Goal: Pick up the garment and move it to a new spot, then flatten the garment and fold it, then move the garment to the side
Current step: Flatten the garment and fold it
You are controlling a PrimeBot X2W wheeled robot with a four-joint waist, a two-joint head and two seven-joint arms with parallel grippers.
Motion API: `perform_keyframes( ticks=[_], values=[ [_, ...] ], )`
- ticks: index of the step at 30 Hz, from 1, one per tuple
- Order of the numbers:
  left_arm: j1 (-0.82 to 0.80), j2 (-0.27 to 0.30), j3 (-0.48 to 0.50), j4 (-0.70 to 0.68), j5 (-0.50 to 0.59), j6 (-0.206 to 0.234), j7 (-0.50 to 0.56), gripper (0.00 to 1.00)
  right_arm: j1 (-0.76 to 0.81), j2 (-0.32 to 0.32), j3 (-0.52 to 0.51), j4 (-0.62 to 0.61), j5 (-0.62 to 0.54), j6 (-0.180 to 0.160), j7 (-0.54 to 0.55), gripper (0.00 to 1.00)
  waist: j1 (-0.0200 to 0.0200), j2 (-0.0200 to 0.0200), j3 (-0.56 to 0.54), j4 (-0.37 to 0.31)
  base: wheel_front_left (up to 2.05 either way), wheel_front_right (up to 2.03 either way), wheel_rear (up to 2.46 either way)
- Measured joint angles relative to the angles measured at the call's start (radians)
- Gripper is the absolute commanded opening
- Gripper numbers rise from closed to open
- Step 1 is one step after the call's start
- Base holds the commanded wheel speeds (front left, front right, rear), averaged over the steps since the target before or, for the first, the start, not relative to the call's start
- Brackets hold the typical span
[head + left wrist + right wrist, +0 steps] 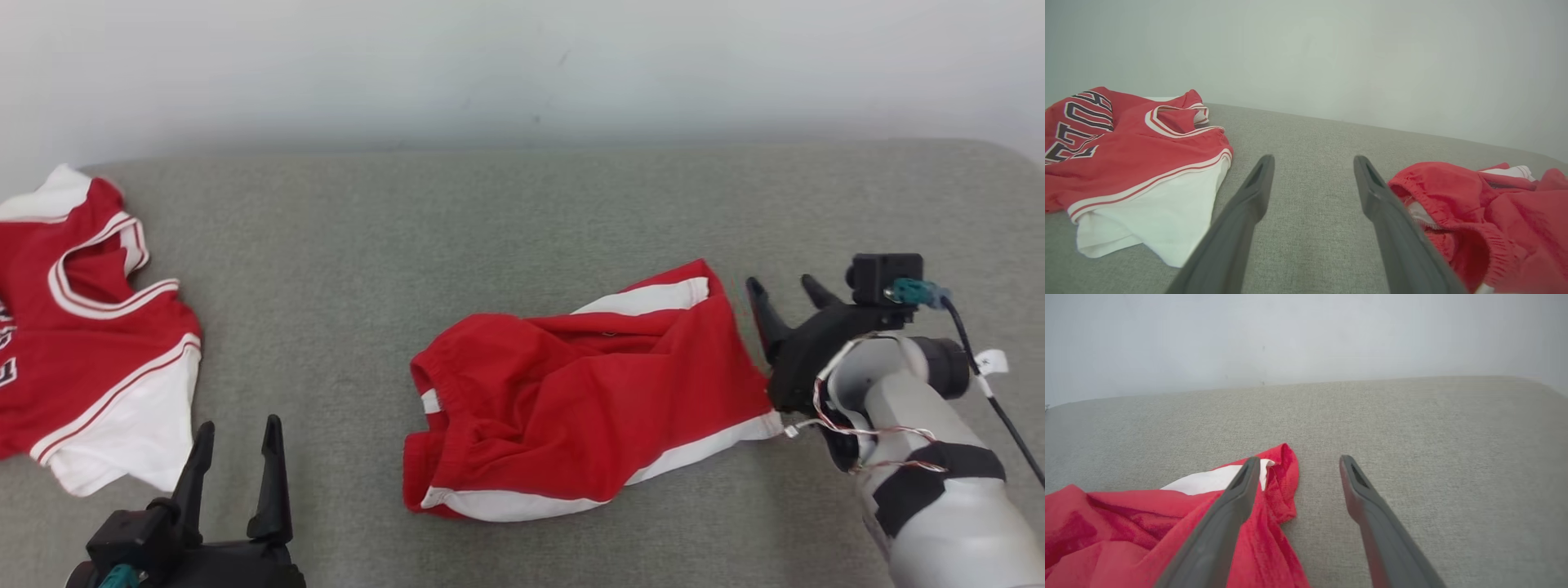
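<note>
The shorts (588,392) lay rumpled mid-cushion (522,212), waistband (420,371) toward the robot's left, white-trimmed hem (694,445) toward its right. The right gripper (780,282) sat just beside the hem end, jaws wide with nothing between them; in its wrist view one finger crossed over the red cloth and the other stood above bare cushion. The left gripper (238,425) hung low at the near left, jaws equally wide and empty, between the shorts and the jersey (90,343), touching neither.

Judging by this, the shorts seemed already placed and flattening was the step in hand. To do it well, each gripper should probably pinch a single layer at an outer edge: the right at the hem corner (1284,453), the left at the waistband (1437,179). Pulling gently apart, close to the cushion, would draw out the central folds. Grabbing bunched layers would likely just drag the heap sideways. The left arm should steer clear of the jersey
</note>
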Motion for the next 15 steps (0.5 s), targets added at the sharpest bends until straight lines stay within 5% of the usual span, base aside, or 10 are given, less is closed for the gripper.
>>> perform_keyframes(
  ticks=[9,15],
  values=[
    [-0.003,-0.001,0.026,0.016,0.008,0.000,0.000,1.00,0.138,-0.029,0.012,-0.118,-0.094,0.000,-0.252,1.00,0.0000,0.0000,-0.059,-0.065,0.00,0.00,0.00],
    [0.005,-0.001,0.041,0.025,0.009,0.002,0.000,1.00,0.281,-0.003,0.005,-0.298,-0.158,0.000,-0.290,1.00,0.0000,-0.0001,-0.095,-0.097,0.00,0.00,0.00]
  ],
)
